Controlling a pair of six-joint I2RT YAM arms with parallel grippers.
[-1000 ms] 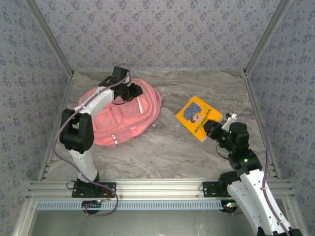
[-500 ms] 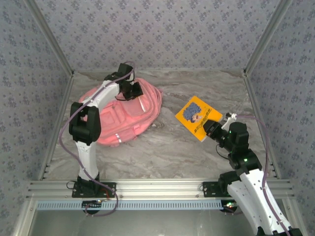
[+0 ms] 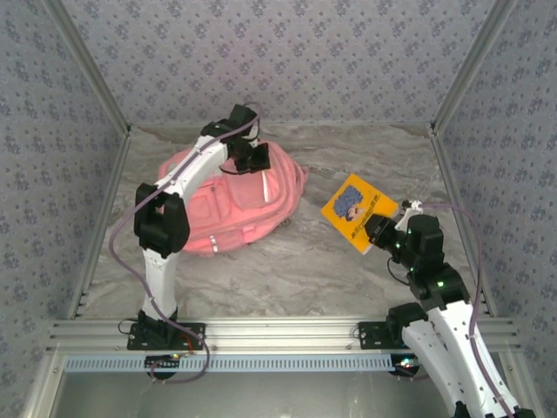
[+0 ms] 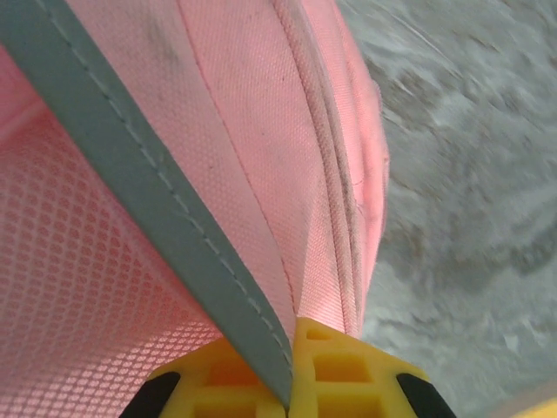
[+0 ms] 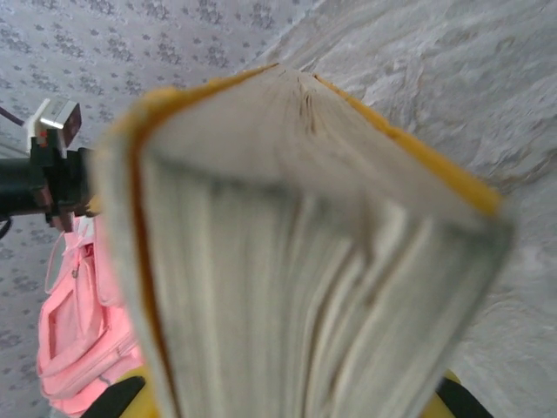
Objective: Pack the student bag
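1. Lying flat on table [image 3: 296, 270], left of centre: student bag [image 3: 218, 213]. Soft, limp, probably light; best taken by seam or trim.
2. Pinched at far-edge fabric by closed left gripper [image 3: 257, 160].
3. Clamped in right gripper [image 3: 381, 232]: stiff yellow book [image 3: 355, 205].

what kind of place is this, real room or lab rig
Likely a robot test cell, not a real room: wallpapered panels in an aluminium frame box in a marble-look tabletop, with the left arm and right arm bolted at its near edge.
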